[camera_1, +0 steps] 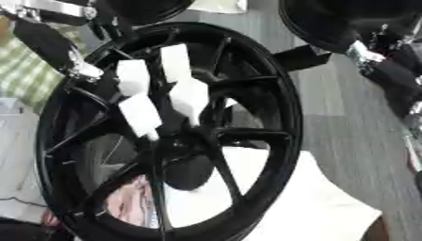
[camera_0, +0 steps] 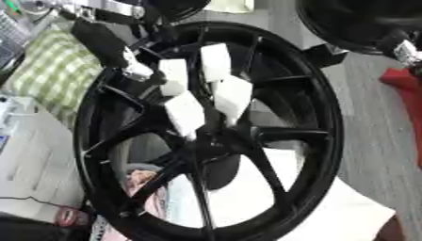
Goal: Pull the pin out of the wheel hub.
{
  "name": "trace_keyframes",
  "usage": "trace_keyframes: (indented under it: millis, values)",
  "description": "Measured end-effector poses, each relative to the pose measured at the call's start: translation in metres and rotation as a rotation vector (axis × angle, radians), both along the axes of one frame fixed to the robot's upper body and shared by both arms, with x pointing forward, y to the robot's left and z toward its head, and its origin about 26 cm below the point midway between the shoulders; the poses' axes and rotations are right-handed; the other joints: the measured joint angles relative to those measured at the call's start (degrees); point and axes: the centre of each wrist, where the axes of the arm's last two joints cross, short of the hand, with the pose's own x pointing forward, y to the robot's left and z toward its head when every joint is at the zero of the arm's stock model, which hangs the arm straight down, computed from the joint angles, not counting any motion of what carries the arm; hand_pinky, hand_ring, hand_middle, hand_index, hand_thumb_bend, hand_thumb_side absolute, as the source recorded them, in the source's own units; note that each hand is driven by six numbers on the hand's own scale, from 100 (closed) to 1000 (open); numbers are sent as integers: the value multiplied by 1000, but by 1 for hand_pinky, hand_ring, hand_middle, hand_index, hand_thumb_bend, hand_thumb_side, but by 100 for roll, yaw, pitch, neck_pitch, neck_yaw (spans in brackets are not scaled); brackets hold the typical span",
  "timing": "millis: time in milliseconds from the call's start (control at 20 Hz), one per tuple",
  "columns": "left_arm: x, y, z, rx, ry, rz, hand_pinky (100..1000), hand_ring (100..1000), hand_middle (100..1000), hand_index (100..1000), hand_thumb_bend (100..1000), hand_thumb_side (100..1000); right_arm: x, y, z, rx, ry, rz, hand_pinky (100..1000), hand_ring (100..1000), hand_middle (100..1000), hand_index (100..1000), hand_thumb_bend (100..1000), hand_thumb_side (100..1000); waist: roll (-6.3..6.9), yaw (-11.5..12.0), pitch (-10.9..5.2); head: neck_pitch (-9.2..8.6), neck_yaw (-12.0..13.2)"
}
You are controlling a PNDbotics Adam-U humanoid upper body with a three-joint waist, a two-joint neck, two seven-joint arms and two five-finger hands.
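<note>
- Wheel [camera_0: 326, 136] filled most of both views; black multi-spoke alloy, lying flat, face up, seen from above; judged heavy and rigid, unlikely to shift under a light pull.
- Hub [camera_0: 206, 148] sat at the spokes' meeting point, just below the four white block-headed pins; dark on dark, so detail was poor.
- Left hand [camera_0: 202, 87] came in from the upper left, black arm w/ silver joint, dark, silver-ended finger beside the upper-left white pin head; couldn't tell whether it pinched anything.
- Right hand: only dark arm parts showed at the upper right in the right eye view; the hand itself couldn't be made out.
- Pin: plainly visible, one of four w/ white block heads; standing around the hub centre; judged small, stiff, metal, likely smooth and slippery, so best taken w/ a pinch on its exposed head.
- Axis: as a guess, the pin's long axis ran along the wheel's axle line, i.e. out of the wheel face toward the camera; pull straight along that line, not sideways, to avoid jamming.
</note>
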Motion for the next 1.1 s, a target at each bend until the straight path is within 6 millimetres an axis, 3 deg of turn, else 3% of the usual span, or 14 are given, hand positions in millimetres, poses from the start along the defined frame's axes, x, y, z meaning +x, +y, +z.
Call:
trace_keyframes:
  millis: [250, 1100]
  values:
    - [3, 0, -3, 6, 12, 6, 834, 875, 844, 927, 517, 625, 0, 0, 1, 0, -2, 1, 889, 747, 595, 731, 201, 284, -1, -12, 10, 0, 19]
    - [6, -7, -11, 26, 19, 1, 736, 751, 677, 822, 377, 614, 1, 2, 1, 7, -3, 5, 890, 747, 596, 732, 201, 286, -18, -47, 41, 0, 102]
